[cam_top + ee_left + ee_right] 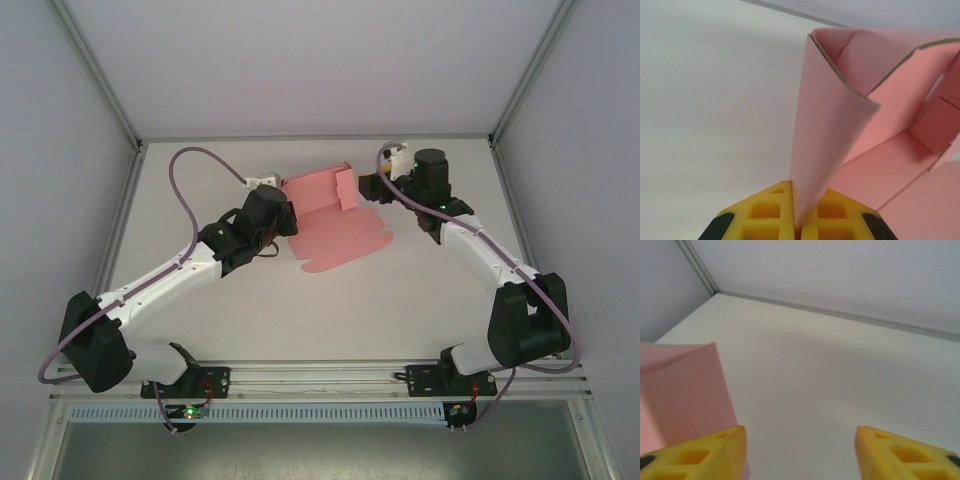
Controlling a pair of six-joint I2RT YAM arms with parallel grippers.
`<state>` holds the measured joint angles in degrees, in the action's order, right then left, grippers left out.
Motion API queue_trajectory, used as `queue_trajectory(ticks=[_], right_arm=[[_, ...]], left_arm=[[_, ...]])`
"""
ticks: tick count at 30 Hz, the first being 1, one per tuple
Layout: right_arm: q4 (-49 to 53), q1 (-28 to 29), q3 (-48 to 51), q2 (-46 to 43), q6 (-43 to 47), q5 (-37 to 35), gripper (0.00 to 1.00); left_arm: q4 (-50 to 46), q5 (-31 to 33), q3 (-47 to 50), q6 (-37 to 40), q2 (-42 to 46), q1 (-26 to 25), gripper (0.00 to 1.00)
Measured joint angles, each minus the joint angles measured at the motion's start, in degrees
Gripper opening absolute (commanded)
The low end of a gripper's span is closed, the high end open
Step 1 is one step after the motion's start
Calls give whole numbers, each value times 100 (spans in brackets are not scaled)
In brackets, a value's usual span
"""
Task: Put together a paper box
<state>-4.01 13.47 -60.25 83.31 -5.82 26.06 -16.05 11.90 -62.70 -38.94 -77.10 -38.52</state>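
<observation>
The pink paper box [335, 225] lies half folded on the bench [400, 300]. It looks light, thin and bendy; grab it by an edge. The left tool [799, 220] pinches one flap [825, 135]. The right tool [801, 445] is apart, empty.

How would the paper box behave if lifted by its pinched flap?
Probably floppy: the paper box curls where the left pincer pinches its flap. Likely light, since the card edge looks thin. Pushed, it would probably slide on the smooth table.
</observation>
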Motion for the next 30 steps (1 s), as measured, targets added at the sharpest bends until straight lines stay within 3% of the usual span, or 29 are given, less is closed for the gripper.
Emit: queue_trajectory(ticks=[5,9,15,21,30], right_arm=[[-157,-63,0,61,-157,944,68],[-96,-90,87,-127,-142,859,79],[236,-188,483,-1220,101,793,96],[304,-186,494,-1429,166,1049,94],[730,109,258,-697,321,1036,79]], left_arm=[[33,61,0,131,2,7,0],[22,149,0,164,2,4,0],[184,76,13,278,4,-9,0],[293,-11,13,385,13,-11,0],[400,-138,22,426,13,-11,0]])
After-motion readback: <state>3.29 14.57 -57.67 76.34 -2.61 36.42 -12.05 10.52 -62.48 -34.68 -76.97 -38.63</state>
